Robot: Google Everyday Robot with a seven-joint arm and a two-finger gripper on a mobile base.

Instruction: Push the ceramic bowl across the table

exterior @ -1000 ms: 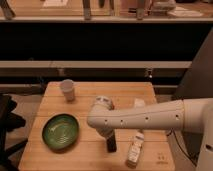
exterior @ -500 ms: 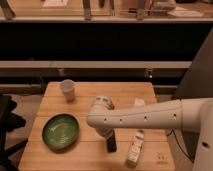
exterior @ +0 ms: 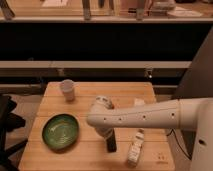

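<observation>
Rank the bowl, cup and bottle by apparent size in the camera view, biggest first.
Largest: ceramic bowl.
Then bottle, then white cup.
The gripper hangs between bowl and bottle.

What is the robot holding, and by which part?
Nothing seems held: the gripper hangs above the table beside the ceramic bowl, apart from it.

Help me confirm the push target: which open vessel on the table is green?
The ceramic bowl, wide and shallow, at the table's near left; the small cup behind it is white. The gripper hangs to the bowl's right, not touching.
</observation>
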